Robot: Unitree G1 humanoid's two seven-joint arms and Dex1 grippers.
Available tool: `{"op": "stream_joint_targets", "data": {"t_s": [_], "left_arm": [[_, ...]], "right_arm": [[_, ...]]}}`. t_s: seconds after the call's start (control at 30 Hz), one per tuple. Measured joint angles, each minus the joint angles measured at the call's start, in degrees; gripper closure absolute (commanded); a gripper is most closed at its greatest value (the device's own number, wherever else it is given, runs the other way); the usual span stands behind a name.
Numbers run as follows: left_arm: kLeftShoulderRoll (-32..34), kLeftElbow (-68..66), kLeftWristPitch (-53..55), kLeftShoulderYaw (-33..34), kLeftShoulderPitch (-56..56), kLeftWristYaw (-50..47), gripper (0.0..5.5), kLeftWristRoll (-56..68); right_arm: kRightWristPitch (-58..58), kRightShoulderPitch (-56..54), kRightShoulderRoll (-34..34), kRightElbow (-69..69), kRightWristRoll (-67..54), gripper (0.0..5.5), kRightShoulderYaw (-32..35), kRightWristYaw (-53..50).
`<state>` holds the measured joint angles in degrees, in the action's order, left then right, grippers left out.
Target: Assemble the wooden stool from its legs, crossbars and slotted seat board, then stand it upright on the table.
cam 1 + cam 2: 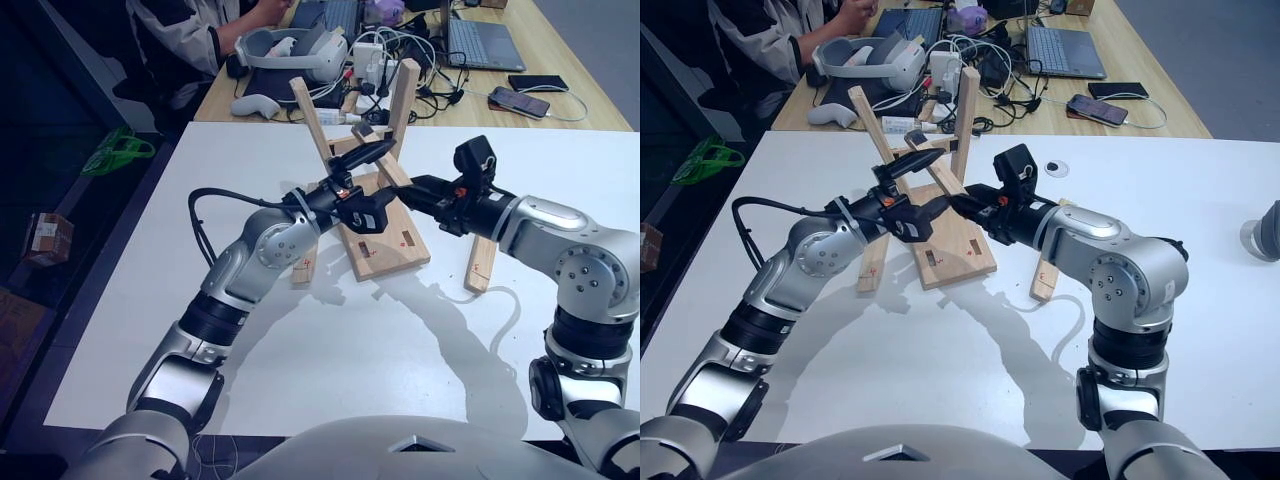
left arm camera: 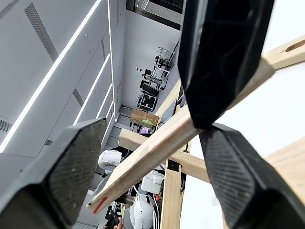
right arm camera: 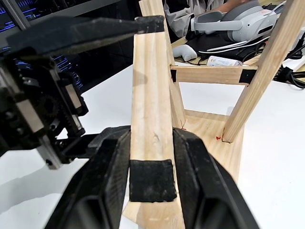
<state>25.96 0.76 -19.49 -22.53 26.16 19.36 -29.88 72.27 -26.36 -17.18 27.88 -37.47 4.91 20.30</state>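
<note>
A wooden desk (image 1: 572, 30) at the back carries a white headset (image 1: 295, 52), a white hand controller (image 1: 256, 105), open laptops (image 1: 478, 40), a dark phone (image 1: 518, 101) and tangled cables (image 1: 400, 50). On the dark floor to the left lie a green object (image 1: 118, 150) and a small cardboard box (image 1: 48, 238).

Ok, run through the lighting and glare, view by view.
Left eye view: even overhead light, white table bright but without hot spots. Left wrist view: ceiling light strips shine straight at the camera, left gripper dark against them. Right wrist view: crossbar evenly lit, right gripper dark around it.
</note>
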Motion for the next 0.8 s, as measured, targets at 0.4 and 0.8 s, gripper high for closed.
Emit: {"op": "stream_joint_targets", "data": {"t_s": [0.4,0.8], "left_arm": [[-0.16,-0.60,-2.13,-0.64,-0.29,0.01,3.69,-1.70],[-0.26,-1.61,-3.40,-1.05,-0.28,0.93,4.71,-3.45]], "right_arm": [[1.26,-0.29,0.95,0.16,-1.60,4.22,0.85,-1.23],[3.74,-0.30,0.35,0.74,-2.05,4.23,1.10,-1.19]]}}
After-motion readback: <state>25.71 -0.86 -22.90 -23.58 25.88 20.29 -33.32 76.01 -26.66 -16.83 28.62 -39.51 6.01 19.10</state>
